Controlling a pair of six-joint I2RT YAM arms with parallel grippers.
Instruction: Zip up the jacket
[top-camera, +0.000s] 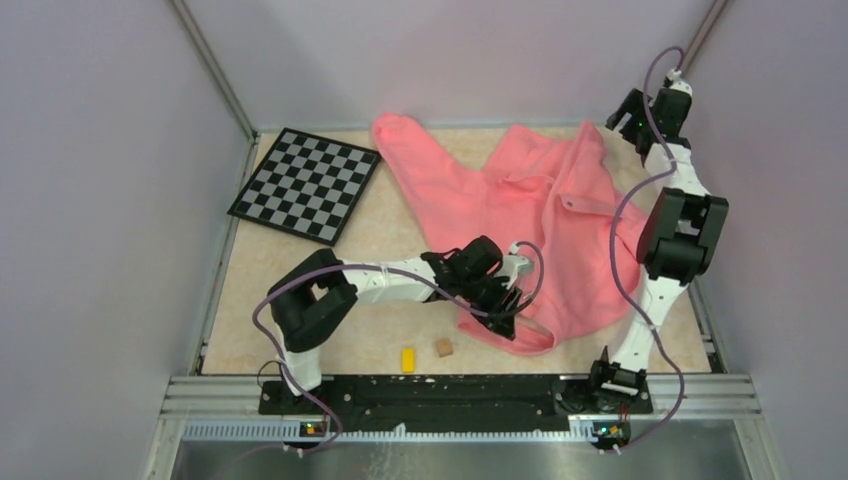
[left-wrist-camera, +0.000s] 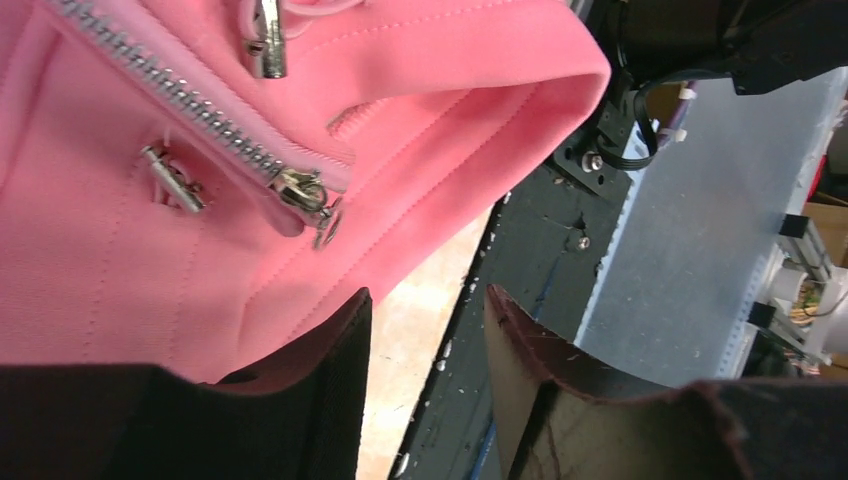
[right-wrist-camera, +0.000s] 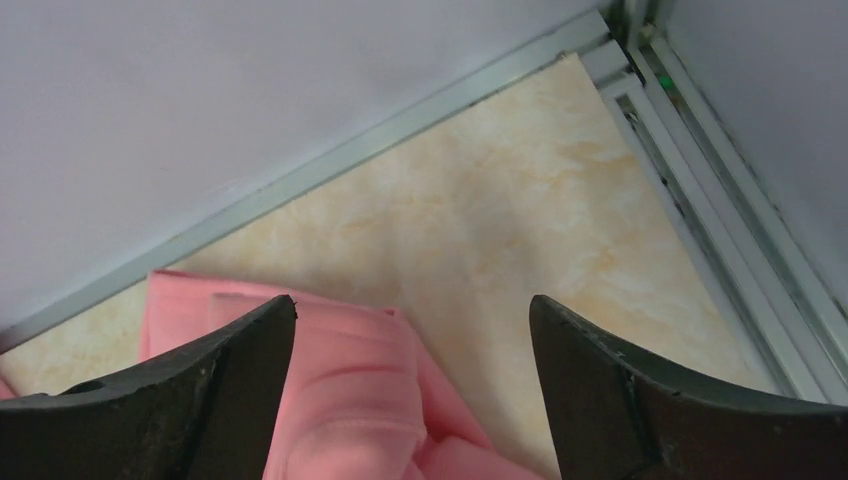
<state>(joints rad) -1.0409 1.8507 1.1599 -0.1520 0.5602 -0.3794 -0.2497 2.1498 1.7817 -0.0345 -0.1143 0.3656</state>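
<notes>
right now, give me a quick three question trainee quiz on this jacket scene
1. True or false: the right tool is gripping the jacket.
2. In the top view, what lies left of the jacket? A checkerboard, B mug, C bowl.
3. Fill in: next to the yellow block sits a small cube coloured ____.
Key: 1 false, its jaws stand open and empty; 2 A; 3 brown.

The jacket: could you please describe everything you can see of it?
The jacket is salmon-pink soft fleece, lying crumpled on the table, one sleeve stretched far-left. A silver-toothed zipper ends at a metal slider near its near hem. The open left gripper sits at that hem; the open right gripper hovers over its far edge.
</notes>
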